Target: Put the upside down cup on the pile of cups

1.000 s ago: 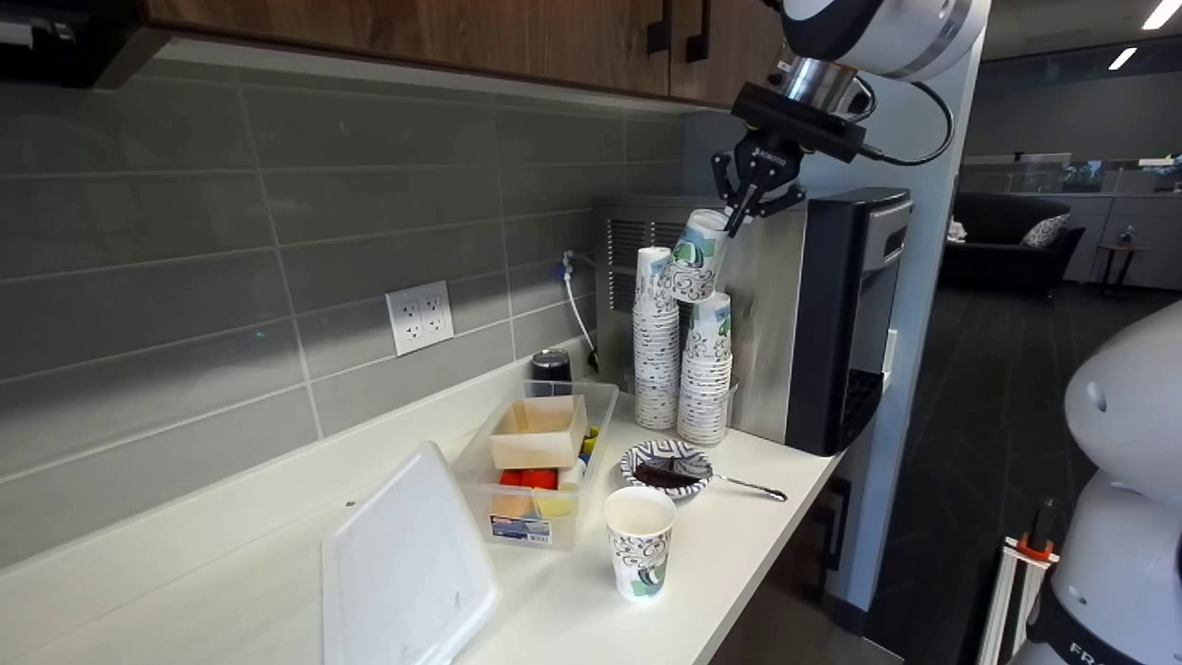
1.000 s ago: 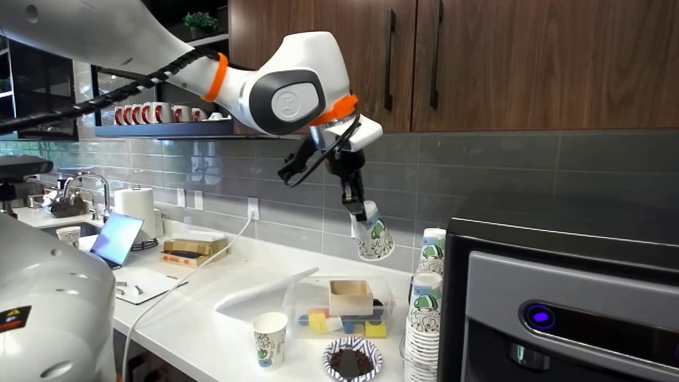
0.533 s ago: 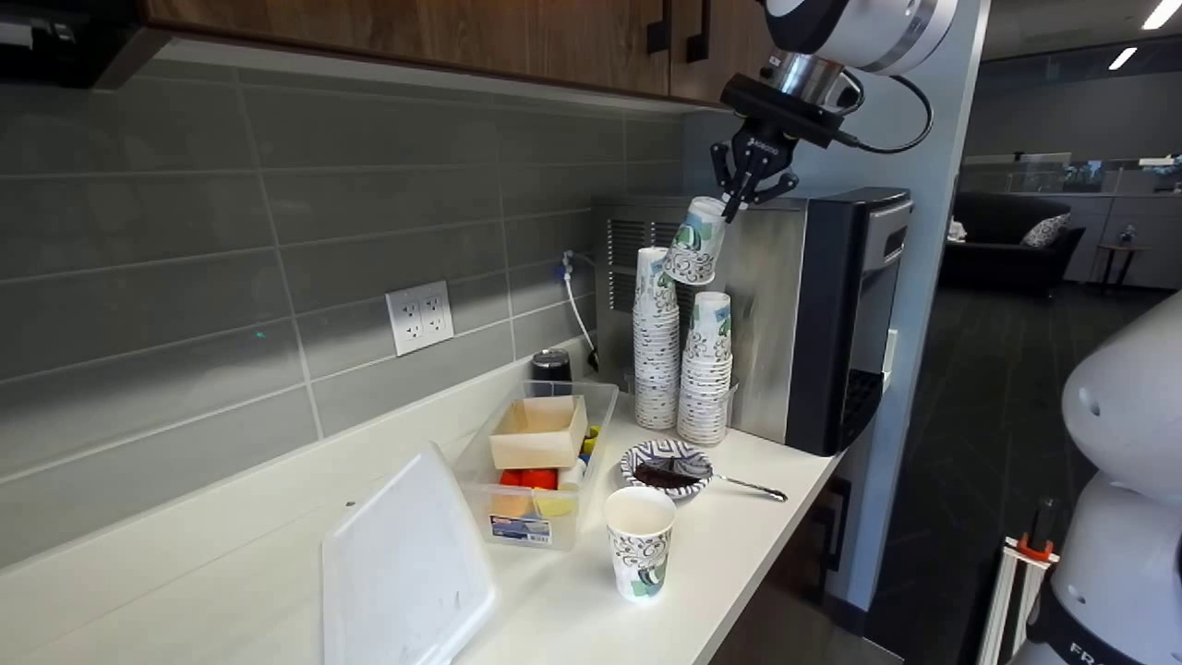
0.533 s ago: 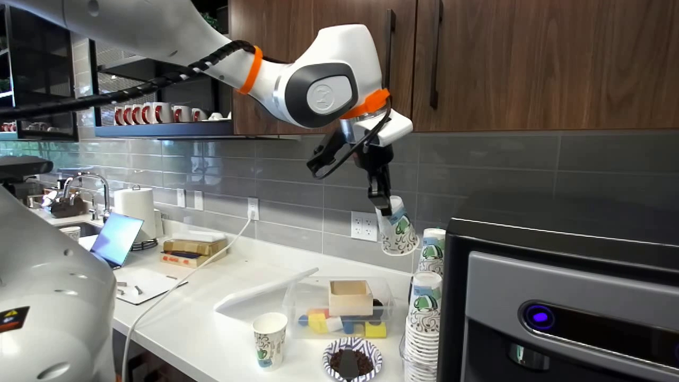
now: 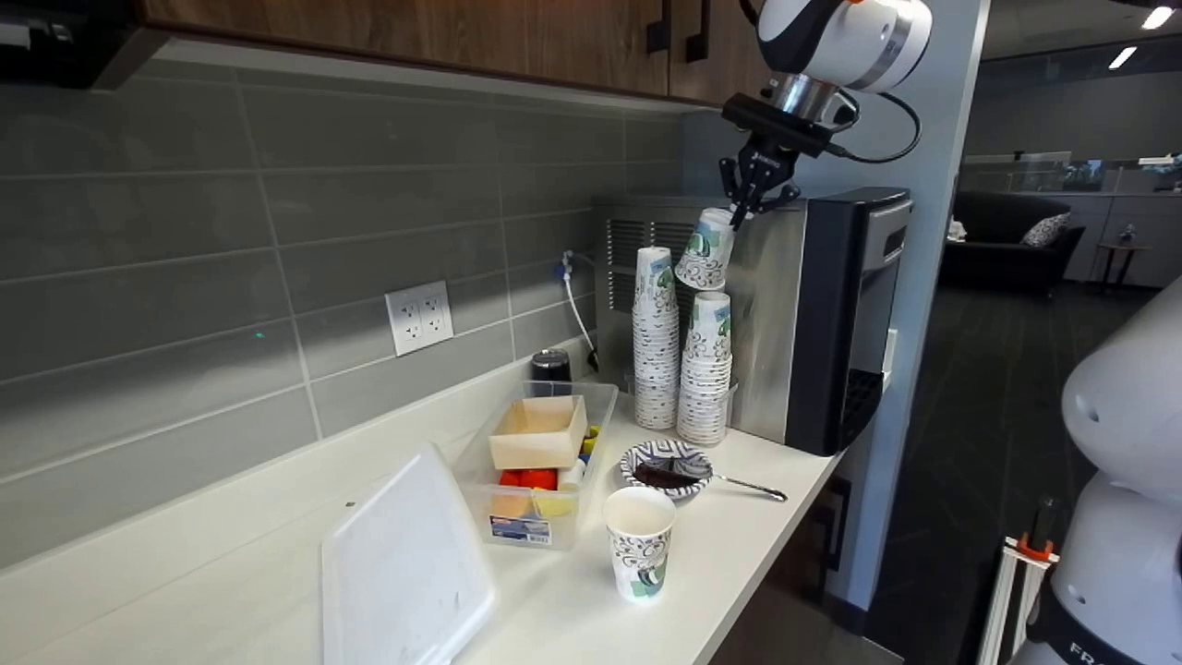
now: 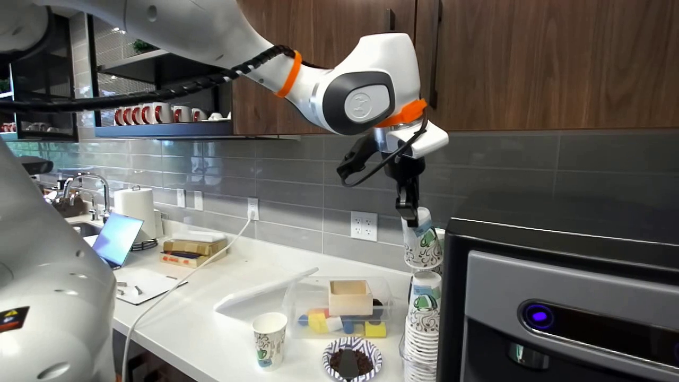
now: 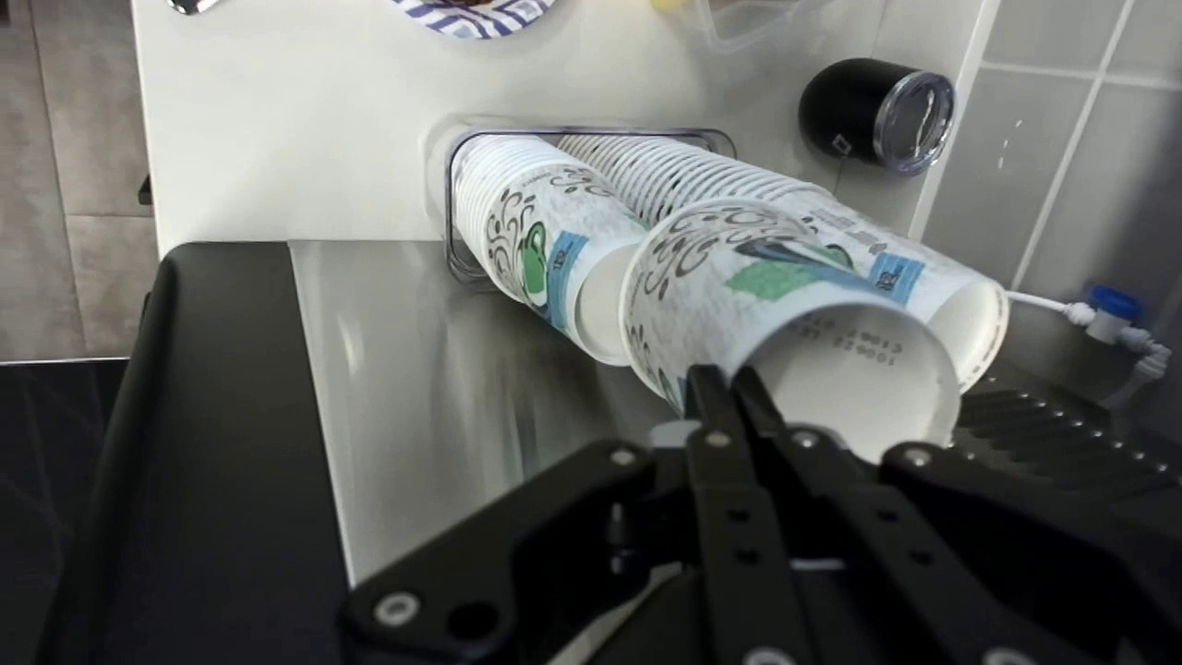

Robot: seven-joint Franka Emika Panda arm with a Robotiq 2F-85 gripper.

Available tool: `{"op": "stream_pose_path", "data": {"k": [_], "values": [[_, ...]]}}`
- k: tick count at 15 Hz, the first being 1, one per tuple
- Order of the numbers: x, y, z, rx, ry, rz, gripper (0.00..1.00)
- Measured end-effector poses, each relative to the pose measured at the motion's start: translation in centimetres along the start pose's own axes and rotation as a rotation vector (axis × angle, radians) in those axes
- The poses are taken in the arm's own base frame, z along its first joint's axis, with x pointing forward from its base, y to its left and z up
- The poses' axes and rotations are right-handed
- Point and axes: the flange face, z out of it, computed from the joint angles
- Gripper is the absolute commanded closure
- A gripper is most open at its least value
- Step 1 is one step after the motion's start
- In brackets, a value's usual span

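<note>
The upside down cup [image 5: 706, 251] is white with a green logo, its wider end down and tilted; it also shows in an exterior view [image 6: 423, 244] and the wrist view [image 7: 729, 277]. My gripper [image 5: 740, 220] is shut on its wall near the narrow end; the fingertips [image 7: 723, 379] nearly meet there. The cup hangs just above the shorter pile of cups [image 5: 706, 379], also visible in an exterior view [image 6: 424, 318] and the wrist view [image 7: 563, 231]. I cannot tell if its rim touches the top. A taller pile [image 5: 656, 342] stands beside it, nearer the wall.
A single upright cup [image 5: 640, 554] stands on the counter. A patterned bowl [image 5: 637, 459] with a spoon [image 5: 755, 487] and a clear bin [image 5: 476, 480] of blocks stand before the piles. A black tumbler [image 7: 850, 111] is by the wall. The ice machine [image 5: 766, 323] stands behind the piles.
My gripper has carried the cup toward the ice machine, from away from the piles to above the shorter pile. It first rose a little, then came lower. The grip stayed shut.
</note>
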Motion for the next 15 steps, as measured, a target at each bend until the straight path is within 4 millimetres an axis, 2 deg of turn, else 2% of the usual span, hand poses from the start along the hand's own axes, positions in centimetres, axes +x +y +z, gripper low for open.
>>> {"op": "stream_pose_path", "data": {"k": [7, 11, 15], "values": [[1.1, -1.7, 2.7, -0.056, -0.031, 0.076, 0.99], [1.6, -2.6, 2.8, -0.074, -0.046, 0.111, 0.99], [1.9, -2.7, 2.1, -0.087, -0.062, 0.142, 0.99]]}}
